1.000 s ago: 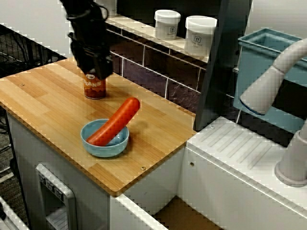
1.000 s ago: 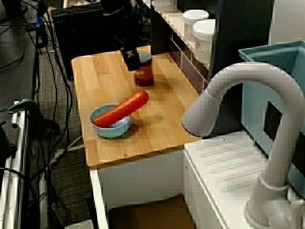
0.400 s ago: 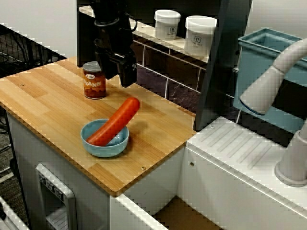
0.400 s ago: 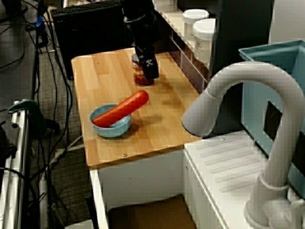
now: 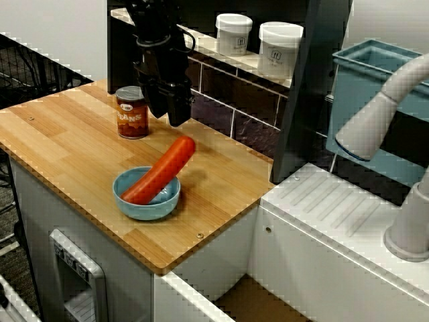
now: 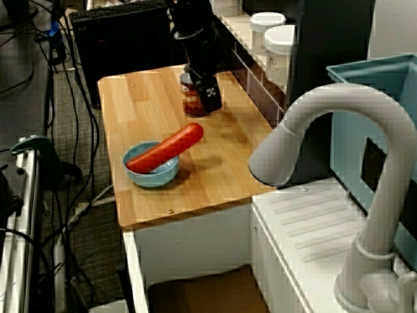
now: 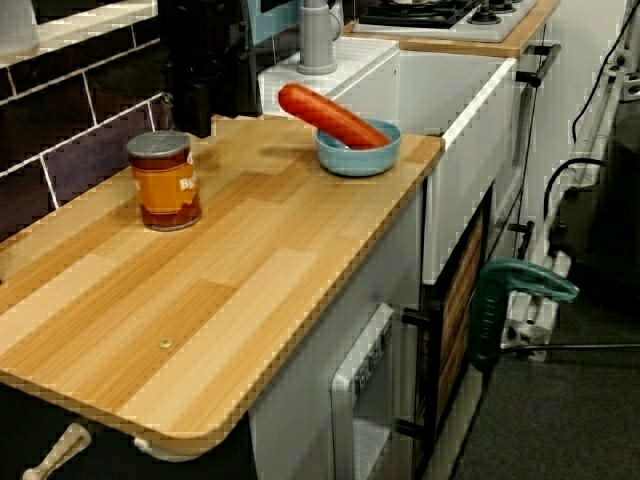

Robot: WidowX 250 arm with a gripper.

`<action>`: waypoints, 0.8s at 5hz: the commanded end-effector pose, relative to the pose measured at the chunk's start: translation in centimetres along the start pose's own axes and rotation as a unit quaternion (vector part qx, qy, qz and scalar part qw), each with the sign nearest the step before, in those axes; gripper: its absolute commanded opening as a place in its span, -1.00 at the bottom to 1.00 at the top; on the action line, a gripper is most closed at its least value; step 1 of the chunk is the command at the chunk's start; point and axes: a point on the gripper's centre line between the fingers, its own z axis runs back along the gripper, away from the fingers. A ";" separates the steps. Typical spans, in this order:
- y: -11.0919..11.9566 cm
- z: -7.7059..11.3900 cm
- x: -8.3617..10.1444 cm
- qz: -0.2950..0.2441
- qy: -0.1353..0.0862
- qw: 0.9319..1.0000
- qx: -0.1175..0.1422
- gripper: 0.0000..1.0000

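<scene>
1. I see one can (image 5: 132, 113): short, round, with an orange-red label, white lettering and a grey metal lid.
2. It stands upright, lid on, on the wooden counter (image 5: 60, 134), toward the back edge near the tiled wall (image 5: 214, 87).

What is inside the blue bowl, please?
The lower end of the red sausage lies inside the blue bowl; its other end sticks out. The bottom beneath is hidden.

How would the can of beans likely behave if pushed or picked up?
The can stands upright on the wooden counter, so a low push would probably slide it, a high one might tip it. On its side the round body would likely roll. It looks like rigid metal, probably heavy for its size if full.
</scene>
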 end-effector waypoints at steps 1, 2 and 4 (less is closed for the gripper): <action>2.3 0.9 -0.2 0.020 -0.018 1.000 0.009 -1.00; 3.7 1.2 -0.3 0.032 -0.020 0.999 0.013 -1.00; 5.9 2.3 -0.9 0.048 -0.024 0.999 0.008 -1.00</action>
